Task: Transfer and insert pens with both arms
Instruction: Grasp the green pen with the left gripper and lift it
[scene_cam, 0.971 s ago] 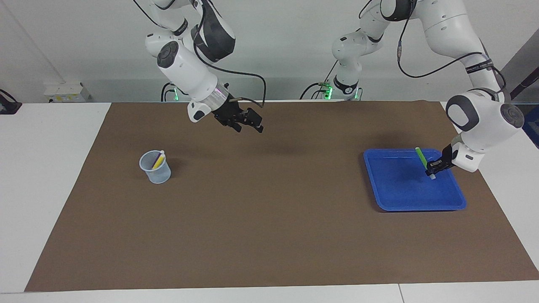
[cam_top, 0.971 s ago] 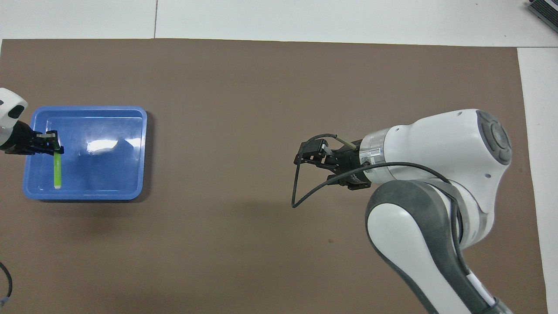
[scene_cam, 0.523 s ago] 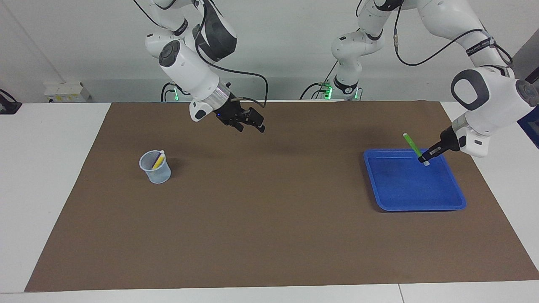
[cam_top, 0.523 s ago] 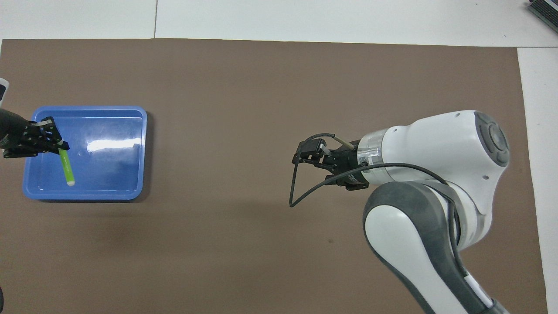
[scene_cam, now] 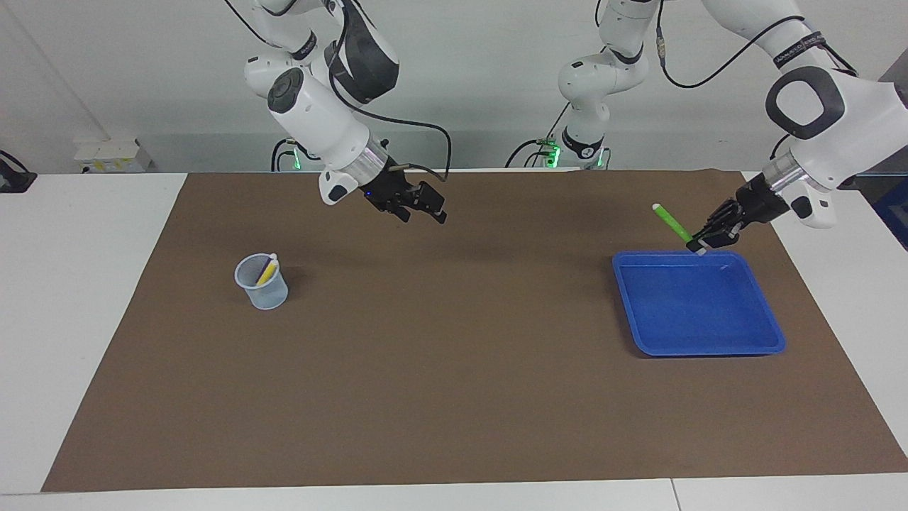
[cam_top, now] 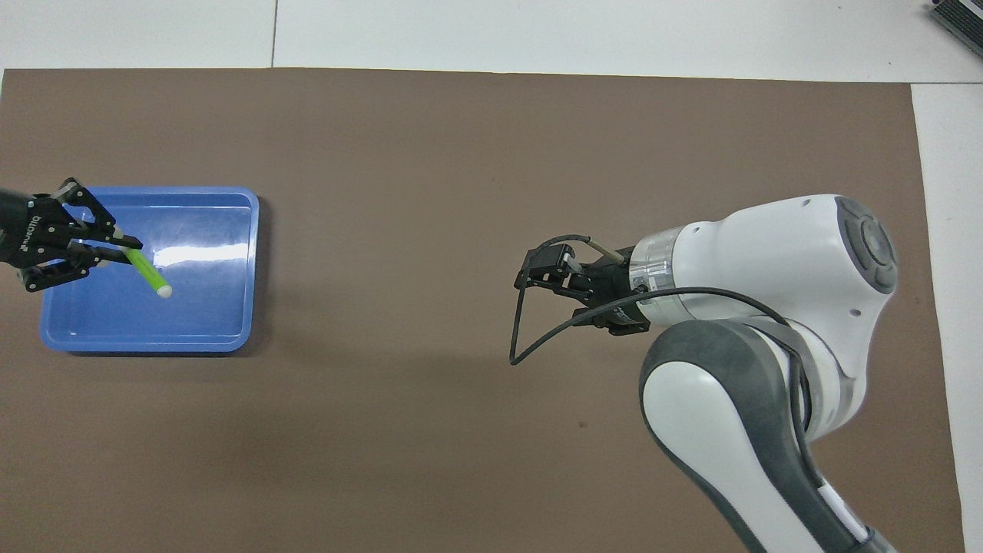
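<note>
Facing view had the left gripper (scene_cam: 701, 243) up in the air over the blue tray (scene_cam: 699, 337), at the rim on the robots' side, clamped tight on the green pen (scene_cam: 672, 223) near its pale cap end. The pen's free end slanted up and away from the fingertips toward the middle of the table. Below that hand the tray looked empty.

Over to the right gripper (scene_cam: 424, 206): it hung above the brown mat (scene_cam: 454, 397), well apart from its partner, jaws spread wide and nothing in them. It looked ready to receive.

Low and outward from that open hand, toward the right arm's end of the table, stood the clear cup (scene_cam: 262, 282) with the yellow pen (scene_cam: 269, 270) leaning inside, and a hint of the purple pen (scene_cam: 264, 267) beside it.

My read: this was the carry toward a handover. To do it well, the left arm would want the free green length presented level and square between the open jaws, since the grip sat right at the cap end and a long overhang could swing or twist. The right hand should take the shaft mid-length, clear of the holding fingertips, and close firmly before any release.
</note>
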